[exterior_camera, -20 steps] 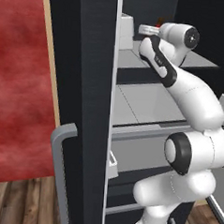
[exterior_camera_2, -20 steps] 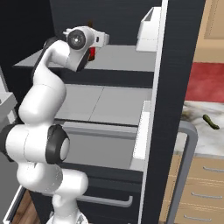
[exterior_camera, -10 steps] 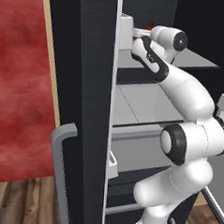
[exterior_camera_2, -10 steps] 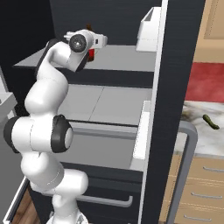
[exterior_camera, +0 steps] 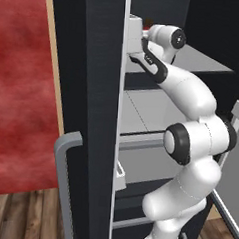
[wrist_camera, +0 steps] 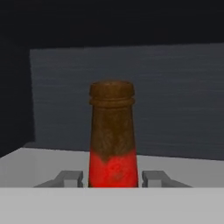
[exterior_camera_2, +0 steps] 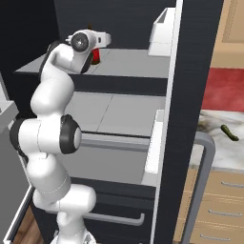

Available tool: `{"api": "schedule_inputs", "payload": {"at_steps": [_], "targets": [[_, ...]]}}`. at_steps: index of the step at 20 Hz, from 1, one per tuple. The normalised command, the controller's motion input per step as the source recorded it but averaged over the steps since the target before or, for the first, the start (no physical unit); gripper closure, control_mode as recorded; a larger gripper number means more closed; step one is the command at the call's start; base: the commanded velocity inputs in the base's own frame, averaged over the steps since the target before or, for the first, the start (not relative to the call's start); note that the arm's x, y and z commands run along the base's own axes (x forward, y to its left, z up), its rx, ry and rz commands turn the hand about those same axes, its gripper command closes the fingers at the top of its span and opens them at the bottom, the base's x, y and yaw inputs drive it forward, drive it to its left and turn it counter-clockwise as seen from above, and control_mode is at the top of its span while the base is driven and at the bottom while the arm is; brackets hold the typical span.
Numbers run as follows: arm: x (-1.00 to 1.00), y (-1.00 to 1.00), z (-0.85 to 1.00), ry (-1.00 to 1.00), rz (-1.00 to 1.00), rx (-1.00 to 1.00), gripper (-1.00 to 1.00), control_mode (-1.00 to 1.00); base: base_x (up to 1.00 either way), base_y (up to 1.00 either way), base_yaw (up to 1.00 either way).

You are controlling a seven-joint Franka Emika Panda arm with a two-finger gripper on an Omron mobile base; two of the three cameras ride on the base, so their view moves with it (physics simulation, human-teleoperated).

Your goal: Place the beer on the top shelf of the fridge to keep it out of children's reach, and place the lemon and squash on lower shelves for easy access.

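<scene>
Hand view: the beer [wrist_camera: 112, 135] stands upright between the two finger tips [wrist_camera: 70, 177], brown neck above, red label below, one tip at each side of the label. The hand [wrist_camera: 112, 178] is closed on the bottle. Whether its base touches the top shelf [wrist_camera: 43, 164] cannot be told; the pale plate runs under and behind it, with the dark fridge back wall beyond.

Right base view: the arm reaches up into the fridge [exterior_camera_2: 198, 71], and the hand [exterior_camera_2: 96, 53] sits over the top shelf [exterior_camera_2: 133, 62] near its left rear part. A bit of the beer's [exterior_camera_2: 96, 56] red label shows just past the wrist. A white door rack [exterior_camera_2: 162, 33] sits at the right edge of that shelf level. This view also shows the squash [exterior_camera_2: 229, 133], dark green, lying on the speckled bench [exterior_camera_2: 209, 143] to the right of the fridge, well apart from the arm. Tan drawers [exterior_camera_2: 224, 190] sit under the bench, with a red wall behind it. The grey bar handle [exterior_camera_2: 202, 171] curves down the door edge.

Left base view: the bottle is mostly hidden by the wrist and the white box. The lower shelves [exterior_camera: 142, 110] show as light-grey plates with a grey front rail. There is a red wall at left and a wood floor [exterior_camera: 20, 218] at the bottom.
</scene>
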Motion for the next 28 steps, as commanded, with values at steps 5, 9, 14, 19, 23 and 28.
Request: {"api": "schedule_inputs", "payload": {"at_steps": [5,9,14,19,23,28], "targets": [[0.09,0.32,-0.06,0.0,0.0,-0.14,-1.0,-1.0,0.0,0.0,0.0],[0.0,0.0,0.0,0.01,0.0,-0.09,-1.0,-1.0,0.0,0.0,0.0],[-0.01,-0.16,0.0,0.04,-0.01,-0.03,-1.0,-1.0,0.0,0.0,0.0],[-0.18,-0.16,0.0,0.03,-0.06,-0.02,-1.0,-1.0,0.0,0.0,0.0],[-0.19,0.0,0.0,0.0,-0.08,-0.03,-1.0,-1.0,0.0,0.0,0.0],[-0.73,0.0,0.0,0.0,-0.03,-0.03,-1.0,-1.0,0.0,0.0,0.0]]}}
